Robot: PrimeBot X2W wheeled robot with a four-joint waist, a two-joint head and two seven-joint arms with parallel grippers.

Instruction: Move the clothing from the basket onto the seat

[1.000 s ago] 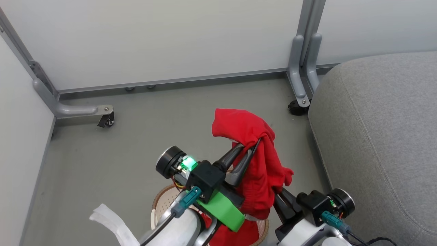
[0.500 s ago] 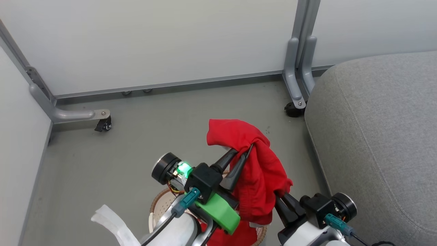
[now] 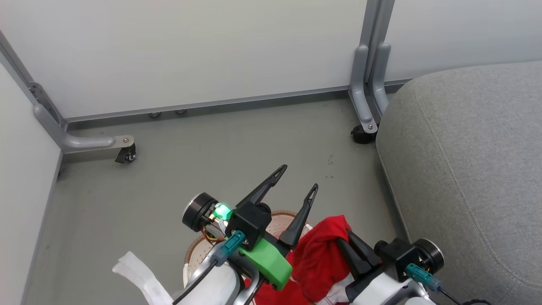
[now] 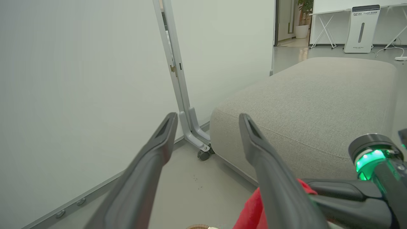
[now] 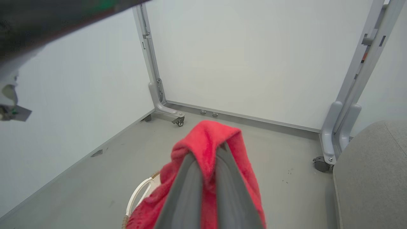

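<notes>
Red garment [image 3: 317,258] clamped in right gripper [image 3: 344,238] above basket [image 3: 195,250]; left gripper [image 3: 298,177] fingers apart, empty; right wrist view revealed white handle [image 5: 137,193].

Head camera looks steeply down at the floor [image 3: 203,161]; wrist cameras look low and forward; all share the seat [image 3: 465,169], frame right

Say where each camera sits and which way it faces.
Head view: up high, facing down at floor, basket, seat; left gripper open, right gripper pinching the red garment.
Left wrist view: along the left gripper toward wall panel and seat.
Right wrist view: along the right gripper, past the garment, toward the panel.
Shared: both wrist views show the wheeled post beside the seat.
</notes>
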